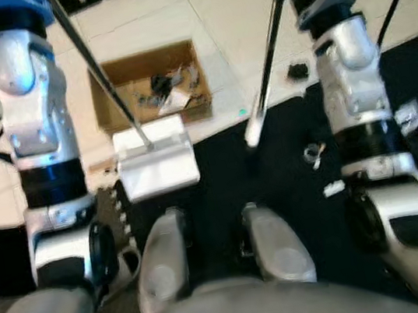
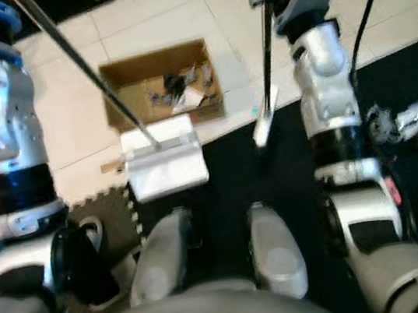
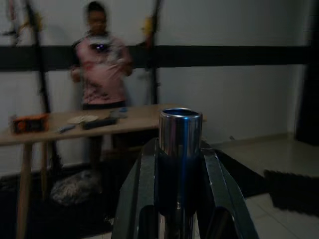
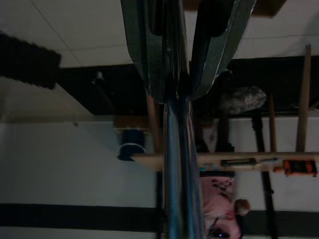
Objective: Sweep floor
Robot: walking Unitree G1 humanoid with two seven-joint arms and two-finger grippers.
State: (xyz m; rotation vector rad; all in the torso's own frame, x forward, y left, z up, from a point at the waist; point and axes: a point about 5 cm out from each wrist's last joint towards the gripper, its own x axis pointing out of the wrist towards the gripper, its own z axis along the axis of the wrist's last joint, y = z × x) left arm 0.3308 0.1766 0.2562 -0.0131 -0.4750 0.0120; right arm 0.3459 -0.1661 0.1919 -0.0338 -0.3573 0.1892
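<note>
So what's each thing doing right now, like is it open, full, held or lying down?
Brown cardboard box: open, scraps inside.
White plastic dustpan: held off the floor beside the box.
Dustpan's silver metal handle: clamped in the left tool.
Silver broom pole: clamped in the right tool, white tip down at the black mat.
Small litter pieces: scattered on the mat.

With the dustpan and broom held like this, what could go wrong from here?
The dustpan is held beside the cardboard box, so tipping may spill debris. The broom tip is a short way from the scraps on the black mat. A person stands nearby; swinging handles could strike them.
</note>
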